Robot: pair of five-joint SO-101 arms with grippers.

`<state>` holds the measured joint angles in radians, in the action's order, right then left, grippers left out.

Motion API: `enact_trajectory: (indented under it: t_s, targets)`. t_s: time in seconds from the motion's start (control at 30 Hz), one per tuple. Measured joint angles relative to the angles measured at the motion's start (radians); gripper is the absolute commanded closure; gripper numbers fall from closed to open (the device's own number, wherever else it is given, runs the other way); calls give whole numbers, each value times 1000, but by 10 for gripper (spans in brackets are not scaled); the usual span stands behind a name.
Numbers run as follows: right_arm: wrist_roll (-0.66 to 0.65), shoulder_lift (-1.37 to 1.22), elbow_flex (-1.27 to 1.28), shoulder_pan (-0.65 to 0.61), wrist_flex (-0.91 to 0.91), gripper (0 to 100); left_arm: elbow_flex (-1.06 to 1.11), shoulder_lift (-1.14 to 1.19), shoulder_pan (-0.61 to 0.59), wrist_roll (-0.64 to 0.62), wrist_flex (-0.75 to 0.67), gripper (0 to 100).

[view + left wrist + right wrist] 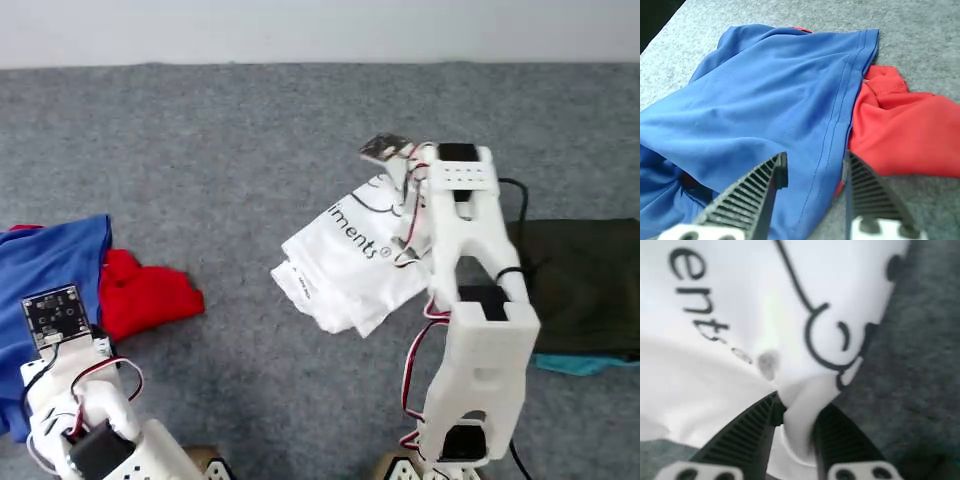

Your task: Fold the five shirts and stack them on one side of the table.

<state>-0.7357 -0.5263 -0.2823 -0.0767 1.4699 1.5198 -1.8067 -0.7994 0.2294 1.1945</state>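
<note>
Right gripper [795, 425] is closed down on a bunched fold of the white shirt [765, 315], cloth pinched between both fingers [747, 427], jaws only as far apart as the fabric's thickness. In the high view the white shirt [350, 260] sits mid-table, crumpled and partly folded, black print facing up, its far edge under the front end of the right arm [470, 260]. Left gripper [812, 175] is open with a moderate gap and holds nothing; it hangs just above the hem of the blue shirt [755, 115], whether it touches the cloth cannot be told. The blue shirt [55, 260] lies spread and wrinkled at the table's left edge, overlapping the red shirt [900, 135]. The red shirt [145, 290] pokes out from under the blue one on the side toward the table's middle, bunched up. The left arm [80, 410] is low at the near left corner. At the right edge a dark green shirt [580, 280] lies flat on top of a teal shirt [570, 363], of which a thin strip shows along the near edge. Table [250, 130] has a grey felt-like surface.
</note>
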Motion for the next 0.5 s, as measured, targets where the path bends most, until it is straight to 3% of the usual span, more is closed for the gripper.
enact_trajectory:
  t_s: [0.1,0.33,0.5]
  targets:
    - [44,74,0,-28,78,749,0,0,0,0,0,809]
    - [64,216,-34,-101,256,943,0,0,0,0,0,809]
    - [138,316,-15,-152,284,970,0,0,0,0,0,809]
